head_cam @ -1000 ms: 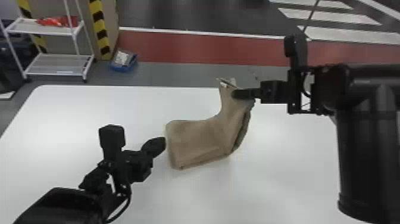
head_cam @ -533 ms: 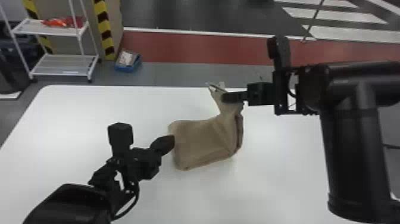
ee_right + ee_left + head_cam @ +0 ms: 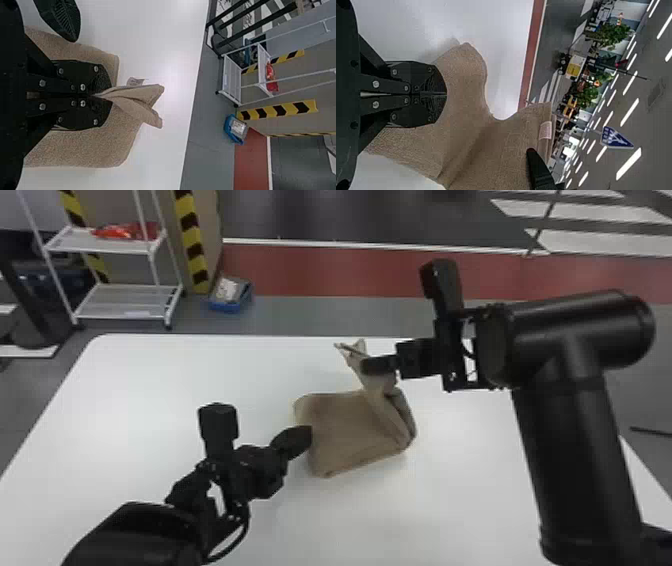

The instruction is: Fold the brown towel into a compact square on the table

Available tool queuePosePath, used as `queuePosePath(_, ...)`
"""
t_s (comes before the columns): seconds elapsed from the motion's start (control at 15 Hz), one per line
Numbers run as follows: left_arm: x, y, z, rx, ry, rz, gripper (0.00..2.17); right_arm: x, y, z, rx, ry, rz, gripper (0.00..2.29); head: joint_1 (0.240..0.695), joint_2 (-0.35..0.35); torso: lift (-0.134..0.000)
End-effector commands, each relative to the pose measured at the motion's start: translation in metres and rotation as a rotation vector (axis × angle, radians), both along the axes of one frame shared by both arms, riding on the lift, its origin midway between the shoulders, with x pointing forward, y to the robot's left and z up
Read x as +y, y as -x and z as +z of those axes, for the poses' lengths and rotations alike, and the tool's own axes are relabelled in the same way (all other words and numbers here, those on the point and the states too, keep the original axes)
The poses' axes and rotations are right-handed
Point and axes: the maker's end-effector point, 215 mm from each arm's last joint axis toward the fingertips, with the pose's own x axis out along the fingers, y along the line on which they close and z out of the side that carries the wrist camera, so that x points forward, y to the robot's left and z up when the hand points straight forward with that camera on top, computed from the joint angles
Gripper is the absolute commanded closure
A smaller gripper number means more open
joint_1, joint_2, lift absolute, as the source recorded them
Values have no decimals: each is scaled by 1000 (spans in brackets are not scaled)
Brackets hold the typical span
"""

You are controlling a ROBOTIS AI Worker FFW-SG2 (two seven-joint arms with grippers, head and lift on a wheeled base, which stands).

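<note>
Locate brown towel (image 3: 345, 432) on table (image 3: 450, 500), at jaws of left gripper (image 3: 445, 94), beneath jaws of right gripper (image 3: 109, 97). Right: clenched on raised end, hence nearer. Left: closed, perhaps without cloth. Long axis: between both jaws, rising rightward. Next, lower end toward left jaws. Count: 1 towel, 1 table, 2 grippers.

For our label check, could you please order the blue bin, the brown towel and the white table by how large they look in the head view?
1. White table
2. Brown towel
3. Blue bin
</note>
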Motion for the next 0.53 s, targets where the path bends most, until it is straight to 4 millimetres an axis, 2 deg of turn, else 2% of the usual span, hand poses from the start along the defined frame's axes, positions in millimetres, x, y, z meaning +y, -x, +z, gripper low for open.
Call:
queuePosePath(0.0,0,1,-7,9,-10,-1,2142,16,6,-6,6,14,26,1139,695,-77,-112)
queuePosePath(0.2,2,4,-20,30,-28,1,2142,26,14,-20,23,35,48,1139,695,-57,-112)
queuePosePath(0.47,4,5,-26,28,-64,6,2142,37,24,-41,36,64,76,1139,695,-41,-112)
